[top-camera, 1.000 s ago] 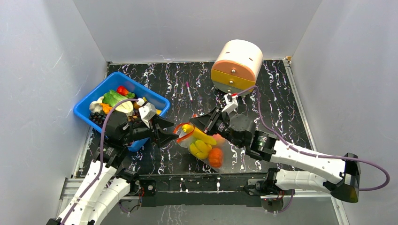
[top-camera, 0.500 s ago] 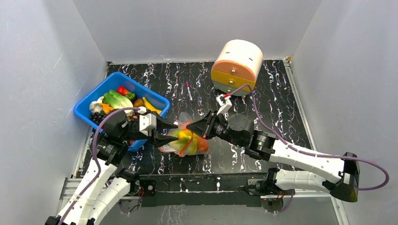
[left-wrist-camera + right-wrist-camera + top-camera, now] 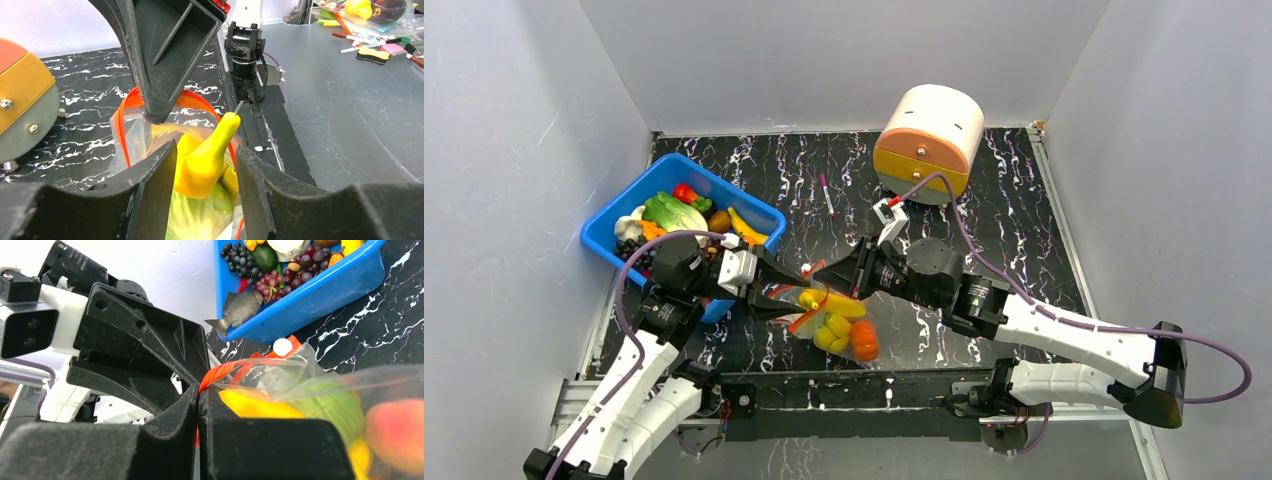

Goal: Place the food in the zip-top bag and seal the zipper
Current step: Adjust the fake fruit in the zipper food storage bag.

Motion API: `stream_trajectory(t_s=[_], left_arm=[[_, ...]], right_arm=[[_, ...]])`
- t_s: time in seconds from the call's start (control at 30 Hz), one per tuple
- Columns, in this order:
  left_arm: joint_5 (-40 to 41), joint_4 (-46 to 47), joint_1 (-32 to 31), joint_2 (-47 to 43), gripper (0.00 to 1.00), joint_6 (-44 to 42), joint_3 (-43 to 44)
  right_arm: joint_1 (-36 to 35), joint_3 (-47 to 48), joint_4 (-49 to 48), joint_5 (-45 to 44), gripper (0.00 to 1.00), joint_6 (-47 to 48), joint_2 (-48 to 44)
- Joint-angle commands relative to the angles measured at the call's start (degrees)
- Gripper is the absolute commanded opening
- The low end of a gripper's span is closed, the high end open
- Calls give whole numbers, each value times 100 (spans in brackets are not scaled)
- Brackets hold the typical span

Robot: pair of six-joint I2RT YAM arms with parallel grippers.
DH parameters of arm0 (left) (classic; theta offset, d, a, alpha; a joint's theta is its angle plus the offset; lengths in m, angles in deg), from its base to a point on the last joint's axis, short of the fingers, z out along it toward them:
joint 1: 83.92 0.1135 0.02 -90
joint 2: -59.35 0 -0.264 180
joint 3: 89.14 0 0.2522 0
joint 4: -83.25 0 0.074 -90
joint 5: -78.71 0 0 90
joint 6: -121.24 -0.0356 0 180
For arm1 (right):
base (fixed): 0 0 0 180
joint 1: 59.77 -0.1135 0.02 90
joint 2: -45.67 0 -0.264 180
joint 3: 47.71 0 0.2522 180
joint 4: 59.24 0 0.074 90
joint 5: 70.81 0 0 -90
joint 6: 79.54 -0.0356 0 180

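The clear zip-top bag (image 3: pixel 844 322) hangs between both grippers with yellow bananas (image 3: pixel 205 160), a green cabbage (image 3: pixel 195 220) and an orange round fruit (image 3: pixel 864 340) inside. My right gripper (image 3: pixel 821 272) (image 3: pixel 199 390) is shut on the red-orange zipper (image 3: pixel 225 371) at the bag's mouth. My left gripper (image 3: pixel 782 294) (image 3: pixel 206 150) faces it with its jaws apart. The banana stem and the bag mouth stand between its fingers. The zipper (image 3: pixel 122 130) loops open around the fruit. More food lies in the blue bin.
The blue bin (image 3: pixel 624 195) (image 3: pixel 320 297) at the left rear holds grapes, cabbage, a carrot and a toy fish (image 3: pixel 240 307). A round cream and orange drawer box (image 3: pixel 929 140) stands at the back. A pink pen (image 3: pixel 826 195) lies near it.
The bag lay out to the right, then bunched up, and now hangs down with the orange fruit lowest. Both grippers have shifted a little toward the front.
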Motion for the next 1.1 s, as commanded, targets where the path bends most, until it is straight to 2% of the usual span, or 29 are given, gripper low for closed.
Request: stream_trajectory(t_s=[0.0,0.27,0.37,0.47,0.53,0.73,1.07], left_arm=[[-422,376,-15,125,43,-123,-3],[-432,247,-19,391,26,-350,19],[-191,-103,-13,351,22,-589,-57],[154,-188,-12,246,9,-581,-151],[375,-315,-12,220,5,-611,-164],[687,-824,-12,321,0,-804,-48],[1001,-1454,-15,339,0,-1034,-28]], right_arm=[[14,462,-662,181,0,56,47],[12,622,-747,291,0,61,201],[12,712,-759,365,0,58,261],[12,803,-765,477,0,212,322],[12,848,-753,531,0,261,358],[12,978,-750,738,0,344,437],[12,1134,-875,813,0,334,498]])
